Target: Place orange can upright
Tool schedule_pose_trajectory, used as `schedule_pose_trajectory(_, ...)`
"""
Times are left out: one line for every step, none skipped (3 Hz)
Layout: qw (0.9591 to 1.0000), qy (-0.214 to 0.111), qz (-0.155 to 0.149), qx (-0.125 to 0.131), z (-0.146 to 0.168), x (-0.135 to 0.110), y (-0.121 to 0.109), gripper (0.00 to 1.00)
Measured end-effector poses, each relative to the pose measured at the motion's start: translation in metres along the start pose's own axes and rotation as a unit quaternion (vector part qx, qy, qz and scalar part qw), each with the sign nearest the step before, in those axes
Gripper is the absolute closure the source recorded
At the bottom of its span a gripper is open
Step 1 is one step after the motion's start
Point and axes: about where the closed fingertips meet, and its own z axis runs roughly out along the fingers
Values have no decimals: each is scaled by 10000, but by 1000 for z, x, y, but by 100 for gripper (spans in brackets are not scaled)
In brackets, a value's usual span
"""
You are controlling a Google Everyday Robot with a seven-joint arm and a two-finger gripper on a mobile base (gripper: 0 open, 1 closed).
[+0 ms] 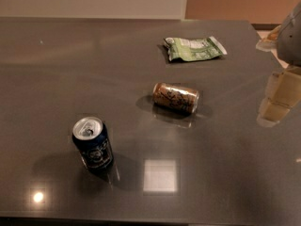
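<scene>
The orange can [176, 98] lies on its side near the middle of a glossy dark table [70, 55], its lettering too blurred to read. Beyond it rests a crumpled green snack bag [194, 49]; nearer the camera and to its left stands a dark blue can [92, 144]. Well right of the orange can, the gripper [276, 100] hangs clear, cropped by the frame edge; it is spread fully open.

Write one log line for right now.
orange can: on its side | gripper: right edge, apart from it | blue can: upright | green bag: behind
</scene>
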Motion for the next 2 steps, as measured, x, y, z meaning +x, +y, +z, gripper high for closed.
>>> schedule_pose_trajectory(10000,0,0,1,0,0,0,0)
schedule_pose_trajectory(9997,-45,-95,-236,6,-15,-1,0)
